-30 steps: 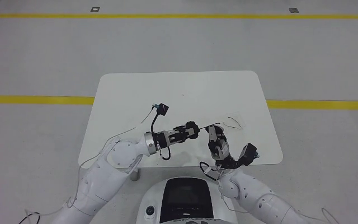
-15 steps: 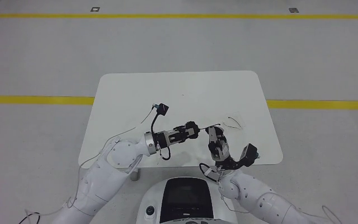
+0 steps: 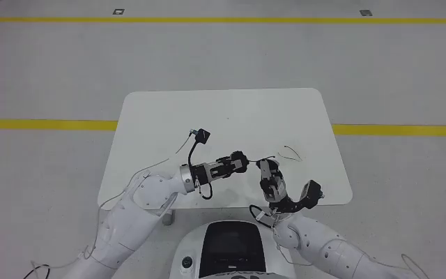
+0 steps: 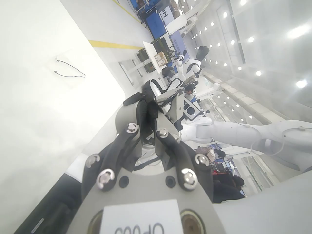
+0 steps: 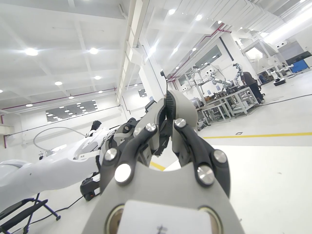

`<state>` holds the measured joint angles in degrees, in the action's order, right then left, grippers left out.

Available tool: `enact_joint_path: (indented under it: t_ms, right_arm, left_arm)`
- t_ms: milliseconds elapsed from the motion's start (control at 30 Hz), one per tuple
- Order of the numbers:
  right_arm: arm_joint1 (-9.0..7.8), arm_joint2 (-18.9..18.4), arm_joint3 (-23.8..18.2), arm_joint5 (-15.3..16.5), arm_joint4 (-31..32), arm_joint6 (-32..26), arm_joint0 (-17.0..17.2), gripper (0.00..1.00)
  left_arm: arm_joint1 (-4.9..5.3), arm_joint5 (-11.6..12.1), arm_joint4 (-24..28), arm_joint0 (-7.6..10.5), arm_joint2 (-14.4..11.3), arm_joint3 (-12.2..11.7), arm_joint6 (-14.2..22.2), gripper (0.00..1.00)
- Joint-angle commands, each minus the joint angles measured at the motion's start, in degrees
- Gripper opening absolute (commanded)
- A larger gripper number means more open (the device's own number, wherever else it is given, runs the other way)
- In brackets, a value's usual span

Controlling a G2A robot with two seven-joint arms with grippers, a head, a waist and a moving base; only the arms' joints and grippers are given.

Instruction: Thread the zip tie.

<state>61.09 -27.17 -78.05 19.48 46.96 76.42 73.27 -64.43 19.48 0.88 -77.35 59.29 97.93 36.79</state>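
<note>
R tool pinches zip tie, strip poking past its tips. L tool pressed together at its 9 o'clock, can't tell on what. Both hang over bench middle. No loop seen, so threading's prob. all left for you. Spare ties at R tool's 2 o'clock.

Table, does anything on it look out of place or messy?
Nothing stands out. Two spare zip ties lie loose on the white table, their tips meeting, near the right tool, which is shut on another zip tie.
</note>
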Motion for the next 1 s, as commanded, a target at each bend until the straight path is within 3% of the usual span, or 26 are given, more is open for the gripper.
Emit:
enact_joint_path:
  t_ms: [0, 433, 967]
  right_arm:
    - [-0.10, 0.4, 0.0, 0.0, -0.1, 0.0, -0.2, 0.00]
    - [-0.65, 1.5, 1.5, 0.0, -0.4, 1.9, -1.2, 0.00]
    - [-0.49, 3.6, 1.6, 0.0, -5.3, 1.2, -2.0, 0.00]
  left_arm:
    - [0.00, 0.0, 0.0, 0.00, 0.0, 0.0, 0.0, 0.00]
    - [0.00, 0.0, 0.0, 0.00, 0.0, 0.0, 0.0, 0.00]
    - [0.00, 0.0, 0.0, 0.00, 0.0, 0.0, 0.0, 0.00]
